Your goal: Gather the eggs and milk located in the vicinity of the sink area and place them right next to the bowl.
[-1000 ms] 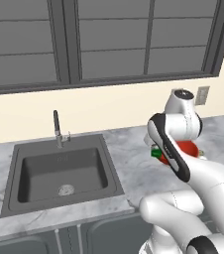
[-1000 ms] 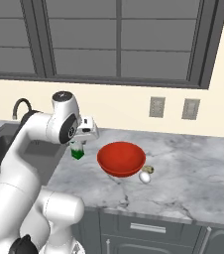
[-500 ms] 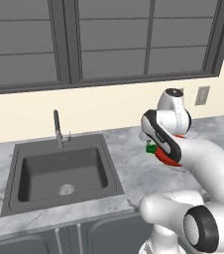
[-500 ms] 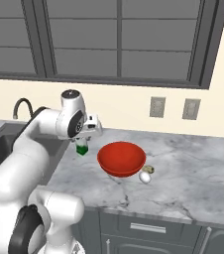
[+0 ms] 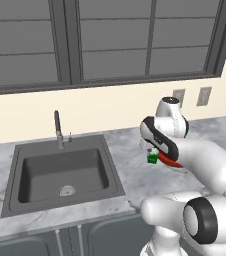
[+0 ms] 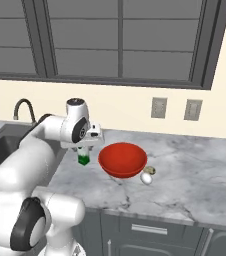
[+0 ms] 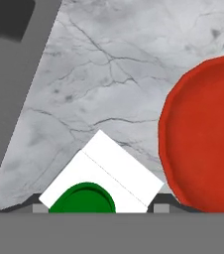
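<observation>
Marble-grey tabletop carries the red bowl, an egg touching its rim at 4 o'clock. Gripper clenches the milk at the bowl's 9 o'clock, between the bowl and the sink.

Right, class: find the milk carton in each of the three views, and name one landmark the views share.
Left base view: the milk peeks out green beside the arm, right of the sink.
Right base view: the milk hangs under the claw, just left of the red bowl.
Hand view: the milk sits bottom centre, white with a green cap.
Shared landmark: the bowl's red rim.
</observation>
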